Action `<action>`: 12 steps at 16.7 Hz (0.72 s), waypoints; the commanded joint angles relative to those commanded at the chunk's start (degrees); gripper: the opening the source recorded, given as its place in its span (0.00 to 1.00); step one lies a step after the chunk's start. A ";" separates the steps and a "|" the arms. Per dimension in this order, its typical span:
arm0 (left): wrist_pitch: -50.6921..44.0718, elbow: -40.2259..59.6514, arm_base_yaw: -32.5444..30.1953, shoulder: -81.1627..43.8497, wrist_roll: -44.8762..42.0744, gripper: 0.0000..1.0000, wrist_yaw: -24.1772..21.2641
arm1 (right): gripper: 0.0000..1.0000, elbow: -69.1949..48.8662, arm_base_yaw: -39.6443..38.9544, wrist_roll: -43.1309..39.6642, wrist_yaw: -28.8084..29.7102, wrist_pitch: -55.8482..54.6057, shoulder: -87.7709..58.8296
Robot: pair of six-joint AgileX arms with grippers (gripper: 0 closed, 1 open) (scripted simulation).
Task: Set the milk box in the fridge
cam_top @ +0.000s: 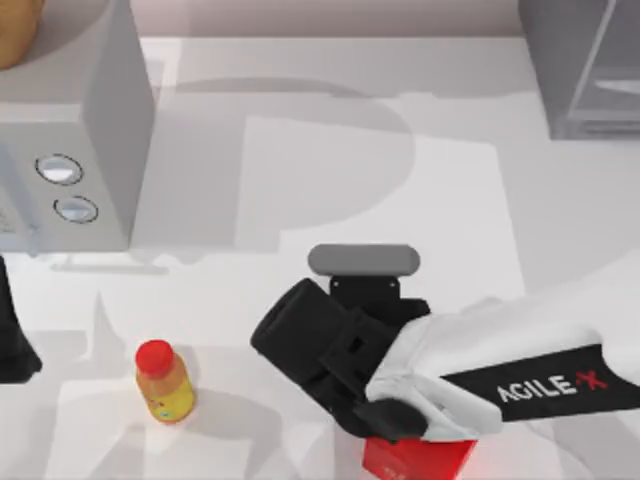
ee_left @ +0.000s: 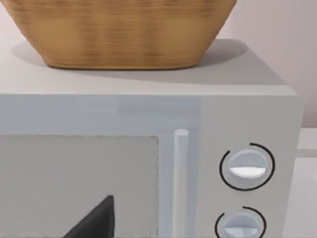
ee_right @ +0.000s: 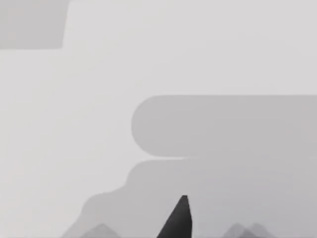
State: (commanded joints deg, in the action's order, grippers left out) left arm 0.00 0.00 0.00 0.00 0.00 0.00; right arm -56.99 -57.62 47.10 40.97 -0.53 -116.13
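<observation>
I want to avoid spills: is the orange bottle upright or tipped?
Upright: the top view looks down on the orange bottle, red cap above its body.

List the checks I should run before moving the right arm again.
1. Milk box location confirmed: cannot tell.
2. Fridge door open: cannot tell.
3. Right end effector over mid-table, well short of the fridge: ok.
4. Red box free of the right arm: not ok, it sits partly beneath it.
5. Orange bottle upright and apart from the right arm: ok.
6. Left end effector parked at the table's left edge, facing the microwave: ok.
</observation>
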 joint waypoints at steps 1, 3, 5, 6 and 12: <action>0.00 0.00 0.00 0.00 0.00 1.00 0.00 | 0.02 0.00 0.00 0.00 0.00 0.00 0.00; 0.00 0.00 0.00 0.00 0.00 1.00 0.00 | 0.00 0.00 0.00 0.00 0.00 0.00 0.00; 0.00 0.00 0.00 0.00 0.00 1.00 0.00 | 0.00 0.00 0.00 0.00 0.00 0.00 0.00; 0.00 0.00 0.00 0.00 0.00 1.00 0.00 | 0.00 0.00 0.00 0.00 0.00 0.00 0.00; 0.00 0.00 0.00 0.00 0.00 1.00 0.00 | 0.00 -0.69 0.17 -0.10 -0.25 0.67 0.20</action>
State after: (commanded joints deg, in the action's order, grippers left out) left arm 0.00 0.00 0.00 0.00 0.00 0.00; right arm -57.68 -57.45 47.00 40.71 0.15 -115.93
